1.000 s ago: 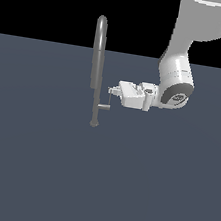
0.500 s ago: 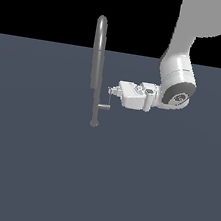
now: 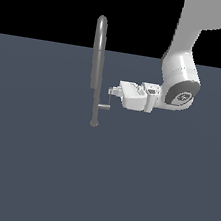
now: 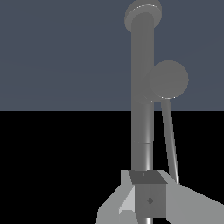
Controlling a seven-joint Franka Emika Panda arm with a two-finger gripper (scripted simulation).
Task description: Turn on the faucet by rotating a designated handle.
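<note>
My gripper (image 3: 111,90) has hardly moved since before; it stays just beside the faucet (image 3: 96,65), above the handle (image 3: 103,107). Whether its fingers are apart, I cannot tell.

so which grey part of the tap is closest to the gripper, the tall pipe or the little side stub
The little side stub, the handle. It sticks out from the low part of the faucet toward the gripper, just below its tips; the tall pipe stands farther back.

The robot arm (image 3: 207,26) is running off the exterior view's top edge. In the wrist view, the tool (image 4: 148,201) is getting cut off, hiding part of the faucet (image 4: 142,109). Its jaws are too unclear to tell.
</note>
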